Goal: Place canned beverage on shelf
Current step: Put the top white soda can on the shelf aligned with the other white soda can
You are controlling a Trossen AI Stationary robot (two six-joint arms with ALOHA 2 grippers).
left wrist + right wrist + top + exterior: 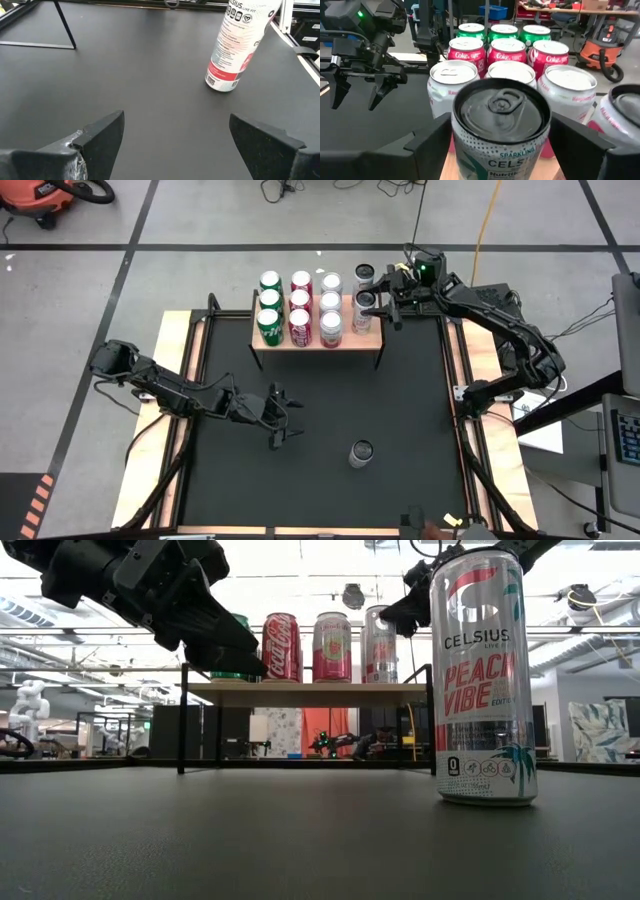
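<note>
The shelf stands at the far middle of the black mat and carries rows of cans. My right gripper reaches level over its right end. Its open fingers flank a black-topped Celsius can that stands upright on the wood. Another Celsius can stands upright on the mat, near and to the right; it also shows large in the low view. My left gripper hovers open over the mat's left middle, tilted down, with that can ahead of it and nothing between its fingers. My right gripper has one finger close on each side of the can's upper wall, level, coming from the table's right. I cannot tell whether they touch it. The can stands upright on its base on the shelf.
Green cans, red cans and pale cans fill the shelf, and another dark-topped can stands beside the flanked one. Thin black shelf legs rise from the mat. Open mat lies between shelf and near can.
</note>
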